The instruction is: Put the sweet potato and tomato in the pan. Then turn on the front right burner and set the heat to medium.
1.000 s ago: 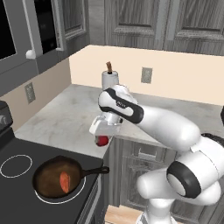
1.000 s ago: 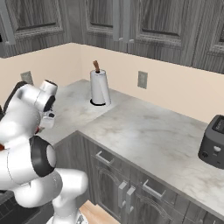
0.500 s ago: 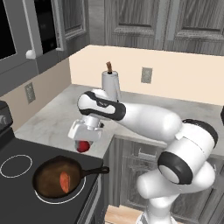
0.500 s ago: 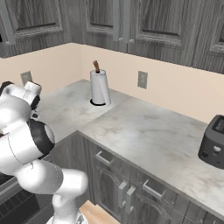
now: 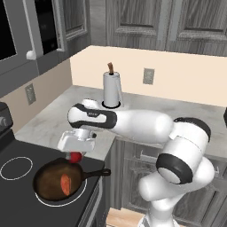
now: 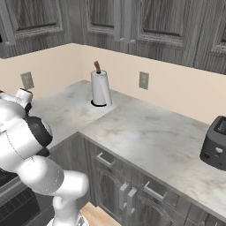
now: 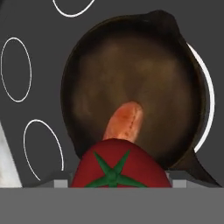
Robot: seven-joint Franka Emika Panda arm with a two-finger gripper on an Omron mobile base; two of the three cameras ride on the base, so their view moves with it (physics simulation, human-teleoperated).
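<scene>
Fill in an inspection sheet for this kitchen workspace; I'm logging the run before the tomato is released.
Surface: black glass stovetop beside a grey marble counter.
Job's things: elongated orange-pink sweet potato lies inside the round dark cast-iron pan; the pan sits on the large white-circle front right burner; round glossy red tomato hangs over the pan's rim.
Clutter: white paper towel roll; dark toaster.
Grippers: gripper, jaws shut on the tomato.
Cables: nothing seen.
Surroundings: grey wood cabinets, beige backsplash with wall outlets.

White glossy arm (image 5: 146,126), dark joint bands.
</scene>
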